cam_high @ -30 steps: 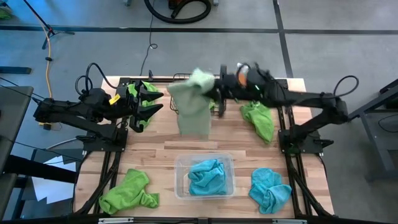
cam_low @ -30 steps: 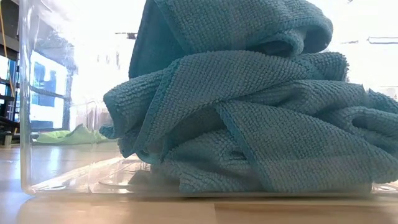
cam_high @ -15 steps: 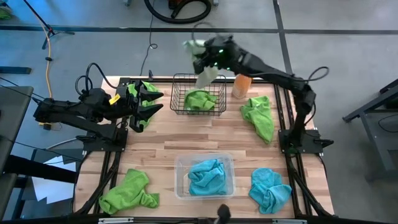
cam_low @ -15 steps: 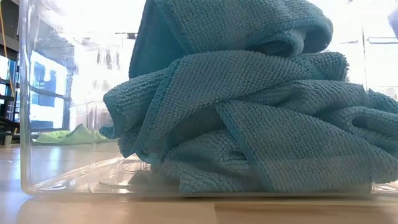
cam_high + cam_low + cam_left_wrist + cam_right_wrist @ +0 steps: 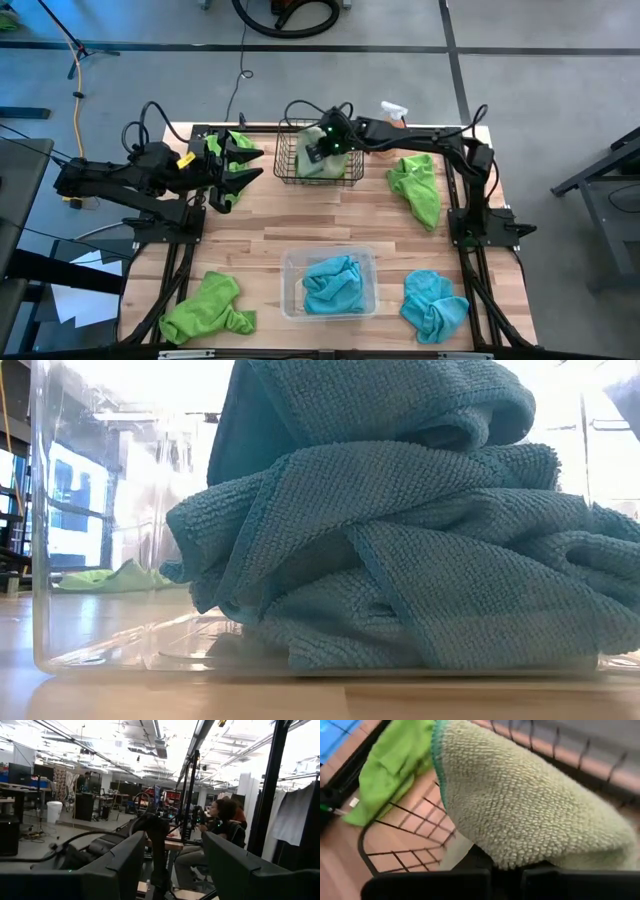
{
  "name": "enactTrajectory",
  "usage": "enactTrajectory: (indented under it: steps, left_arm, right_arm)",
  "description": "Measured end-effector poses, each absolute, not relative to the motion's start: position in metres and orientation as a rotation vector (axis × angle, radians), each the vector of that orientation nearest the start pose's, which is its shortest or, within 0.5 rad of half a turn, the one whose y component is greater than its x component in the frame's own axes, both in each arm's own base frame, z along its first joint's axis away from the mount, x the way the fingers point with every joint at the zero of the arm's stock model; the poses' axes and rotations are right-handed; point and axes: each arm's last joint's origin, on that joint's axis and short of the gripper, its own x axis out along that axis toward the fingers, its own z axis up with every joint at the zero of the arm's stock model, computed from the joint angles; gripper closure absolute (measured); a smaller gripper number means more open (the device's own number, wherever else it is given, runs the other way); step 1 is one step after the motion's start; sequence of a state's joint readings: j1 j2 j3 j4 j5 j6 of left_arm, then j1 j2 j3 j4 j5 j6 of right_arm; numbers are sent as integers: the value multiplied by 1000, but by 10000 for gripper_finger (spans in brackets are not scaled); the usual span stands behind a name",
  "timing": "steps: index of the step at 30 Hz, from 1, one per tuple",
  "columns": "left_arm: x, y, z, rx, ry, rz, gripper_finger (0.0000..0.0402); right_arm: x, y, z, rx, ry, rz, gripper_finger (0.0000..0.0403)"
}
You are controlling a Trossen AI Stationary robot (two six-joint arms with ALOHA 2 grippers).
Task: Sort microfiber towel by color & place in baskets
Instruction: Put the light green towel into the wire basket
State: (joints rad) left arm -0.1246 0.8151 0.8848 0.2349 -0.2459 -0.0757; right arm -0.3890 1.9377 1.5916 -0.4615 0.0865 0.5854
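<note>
My right gripper (image 5: 318, 150) reaches over the black wire basket (image 5: 287, 172) near the table's far edge, shut on the pale sage towel (image 5: 530, 805). The towel sits bunched in the basket beside a lime towel (image 5: 395, 765). The clear tub (image 5: 290, 262) near the front edge holds turquoise towels (image 5: 330, 283), which fill the low view (image 5: 400, 550). On the table lie one more turquoise towel (image 5: 432, 305) and three lime towels (image 5: 415, 187) (image 5: 207, 305). My left gripper (image 5: 243, 165) waits open at the far left, touching nothing. My right gripper holds the pale sage towel at a bunched fold (image 5: 505, 857) between its two fingers, coming from above and slanting down into the basket. The cloth bulges out past the fingers and rests inside the basket; how many layers are held cannot be told.
An orange spray bottle (image 5: 395, 117) stands just right of the basket under my right arm. Bare wood lies between the basket and the tub. In the left wrist view, people (image 5: 222, 820) sit in the room beyond the table.
My right gripper carried the sage towel from in front of the basket, where it hung spread out, up and past the table's far edge, then down into the basket. The towel now lies bunched inside it.
</note>
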Motion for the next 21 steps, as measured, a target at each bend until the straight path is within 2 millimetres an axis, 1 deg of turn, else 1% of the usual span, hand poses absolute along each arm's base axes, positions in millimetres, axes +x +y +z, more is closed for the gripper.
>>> enactTrajectory:
  steps: [3, 6, 8, 11, 16, 18, 21]
  left_arm:
    - [170, -14, 400, -131, -294, 109, 213]
    - [170, -14, 400, -152, -292, 106, 213]
    - [171, -14, 400, -156, -291, 105, 213]
    - [171, -14, 400, -156, -291, 105, 213]
    - [171, -14, 400, -158, -292, 105, 213]
    - [171, -14, 400, -175, -292, 103, 213]
    - [171, -14, 399, -179, -280, 103, 213]
  right_arm:
    - [391, -173, 236, 813, 691, -629, 398]
    - [385, -177, 228, 937, 711, -598, 398]
    - [381, -178, 224, 997, 733, -615, 398]
    - [380, -181, 223, 1025, 728, -633, 398]
    - [382, -183, 225, 1000, 703, -612, 394]
    - [382, -185, 225, 1001, 702, -609, 380]
    - [382, -186, 226, 996, 697, -577, 338]
